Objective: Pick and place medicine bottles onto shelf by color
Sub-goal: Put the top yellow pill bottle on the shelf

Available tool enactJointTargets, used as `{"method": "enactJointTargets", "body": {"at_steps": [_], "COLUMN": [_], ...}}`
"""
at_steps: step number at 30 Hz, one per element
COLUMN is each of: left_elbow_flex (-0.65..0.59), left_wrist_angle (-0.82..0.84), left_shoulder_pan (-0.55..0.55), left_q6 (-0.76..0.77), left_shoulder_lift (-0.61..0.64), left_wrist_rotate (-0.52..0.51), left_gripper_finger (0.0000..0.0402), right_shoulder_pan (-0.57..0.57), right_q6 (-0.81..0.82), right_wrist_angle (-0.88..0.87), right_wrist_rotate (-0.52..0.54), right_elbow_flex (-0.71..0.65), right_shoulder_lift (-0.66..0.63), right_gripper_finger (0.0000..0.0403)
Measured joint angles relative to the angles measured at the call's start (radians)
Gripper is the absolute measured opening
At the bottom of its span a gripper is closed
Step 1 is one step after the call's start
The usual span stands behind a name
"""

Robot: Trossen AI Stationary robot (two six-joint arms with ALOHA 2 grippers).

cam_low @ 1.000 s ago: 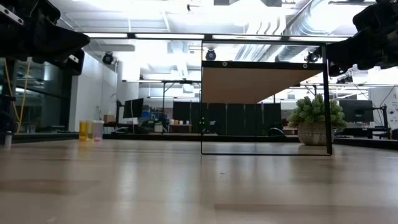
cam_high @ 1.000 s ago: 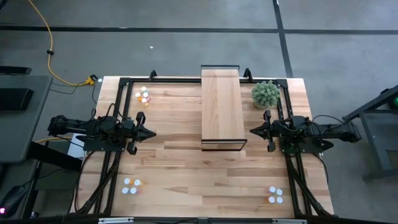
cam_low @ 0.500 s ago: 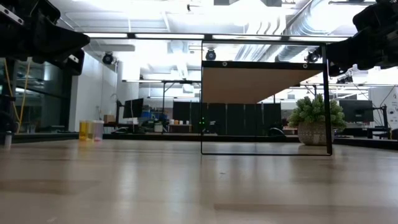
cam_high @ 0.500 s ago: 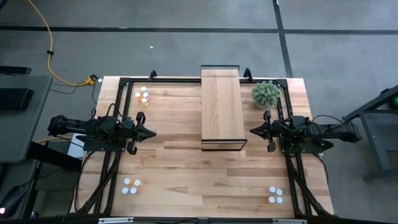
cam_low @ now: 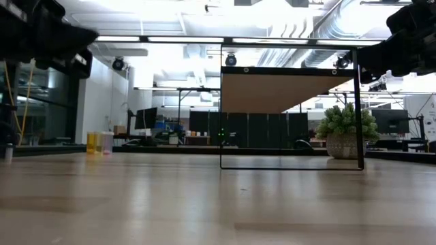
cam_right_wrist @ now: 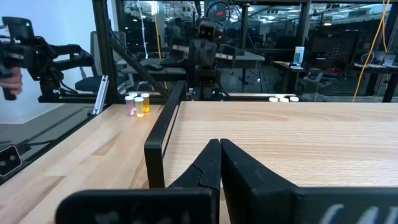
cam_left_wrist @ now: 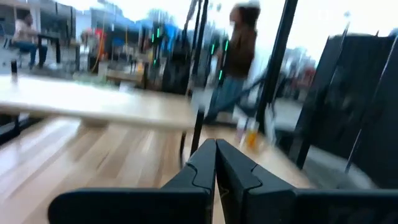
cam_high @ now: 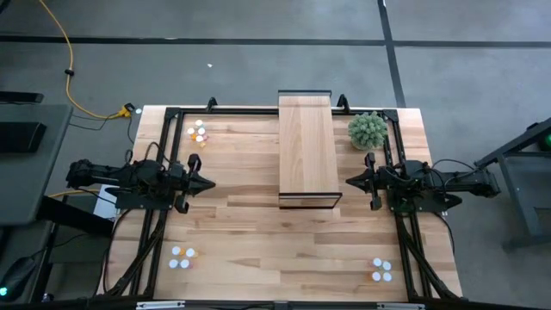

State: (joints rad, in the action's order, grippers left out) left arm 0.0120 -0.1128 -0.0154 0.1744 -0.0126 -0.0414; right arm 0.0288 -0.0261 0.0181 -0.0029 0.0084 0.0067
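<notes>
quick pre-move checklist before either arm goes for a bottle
1. Left gripper shut and holding nothing: ok, but must open before a pick.
2. Right gripper shut and holding nothing: ok, same note.
3. Shelf top bare, ready to take bottles: ok.
4. Medicine bottles standing in three clusters, far left, near left, near right: ok.
5. Potted plant stands close beside the right arm: cannot tell if it gets in the way.

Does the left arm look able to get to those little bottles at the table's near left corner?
Probably yes. The left gripper is shut, holding nothing, and only bare table lies between it and the bottles; the shelf stands off to the side.
</notes>
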Motion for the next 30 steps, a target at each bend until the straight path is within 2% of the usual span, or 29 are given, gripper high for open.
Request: {"method": "enactJointTargets", "body": {"at_steps": [5,8,10,12,18,22,25,30], "left_elbow_flex": [0.0,0.035,0.094,0.17,0.427,0.571,0.669,0.822], "left_wrist_angle": [-0.258,-0.303,-0.22,-0.076,0.29,0.435,0.554,0.81], "left_shoulder_pan": [0.0,0.002,0.008,0.018,0.088,0.171,0.252,0.406], "left_q6": [0.058,0.111,0.129,0.13,0.14,0.171,0.196,0.245], "left_shoulder_lift": [0.0,-0.013,-0.036,-0.079,-0.288,-0.465,-0.619,-0.864], "left_wrist_rotate": [-0.029,-0.166,-0.255,-0.3,-0.393,-0.404,-0.368,-0.31], "left_gripper_finger": [0.0001,0.0002,0.0009,0.0025,0.0108,0.017,0.021,0.025], "right_shoulder_pan": [0.0,0.0,0.0,0.0,0.0,0.0,0.0,0.0], "right_q6": [0.0,0.0,0.0,0.0,0.0,0.0,0.0,0.0], "right_wrist_angle": [0.0,0.0,0.0,0.0,0.0,0.0,0.0,0.0], "right_wrist_rotate": [0.0,0.0,0.0,0.0,0.0,0.0,0.0,0.0], "right_elbow_flex": [0.0,0.0,0.0,0.0,0.0,0.0,0.0,0.0], "right_shoulder_lift": [0.0,0.0,0.0,0.0,0.0,0.0,0.0,0.0], "right_gripper_finger": [0.0,0.0,0.0,0.0,0.0,0.0,0.0,0.0]}}
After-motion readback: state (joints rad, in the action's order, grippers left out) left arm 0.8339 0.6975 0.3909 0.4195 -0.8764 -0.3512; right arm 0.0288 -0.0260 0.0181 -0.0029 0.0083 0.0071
